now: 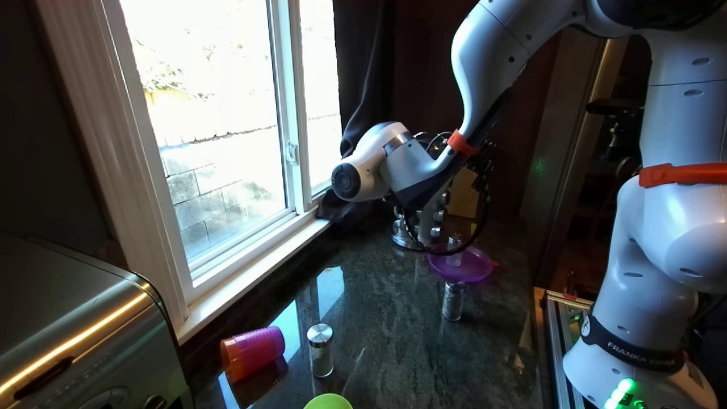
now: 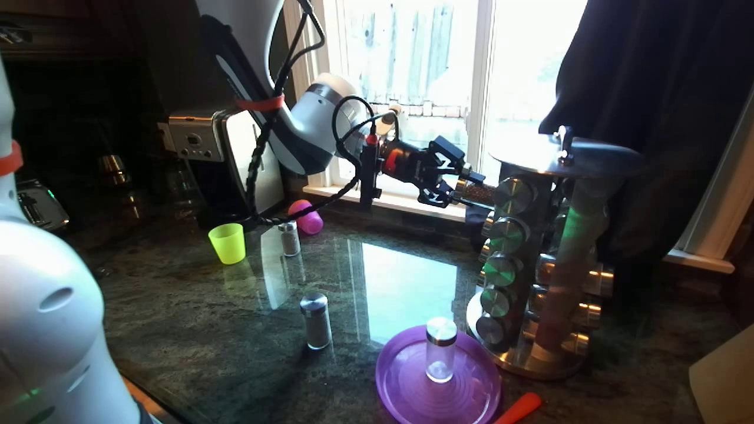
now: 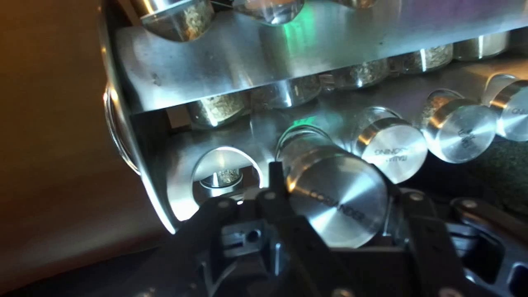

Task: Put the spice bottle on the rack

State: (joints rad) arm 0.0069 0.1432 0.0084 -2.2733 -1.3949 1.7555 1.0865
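Bottle (image 3: 330,194) sits at the rack (image 2: 571,235), its far end meeting a hole (image 3: 303,128) near the top; the gripper (image 3: 332,177) has its fingers (image 3: 277,177) clamped on both sides of it. How deep the bottle reaches into the rack cannot be told, and its lettering is partly blurred. The wrist view alone shows the rack's neighbouring hole (image 3: 227,163), with a jar (image 3: 222,178) visible through it. In an exterior view the bottle is a small brown stretch between the fingertips and the rack's lids (image 2: 508,234). In an exterior view where the arm (image 1: 417,165) stands in front of the rack, bottle and gripper are hidden, and mostly the rack's lower part shows.

Just beside the rack's base lies the purple plate (image 2: 406,383), bearing a clear jar (image 2: 440,356); an orange thing (image 2: 521,406) next to it runs out of frame. In an exterior view the lime cup (image 2: 227,242), well apart from the rack, shows whole; where the arm covers the rack, the frame cuts it off.
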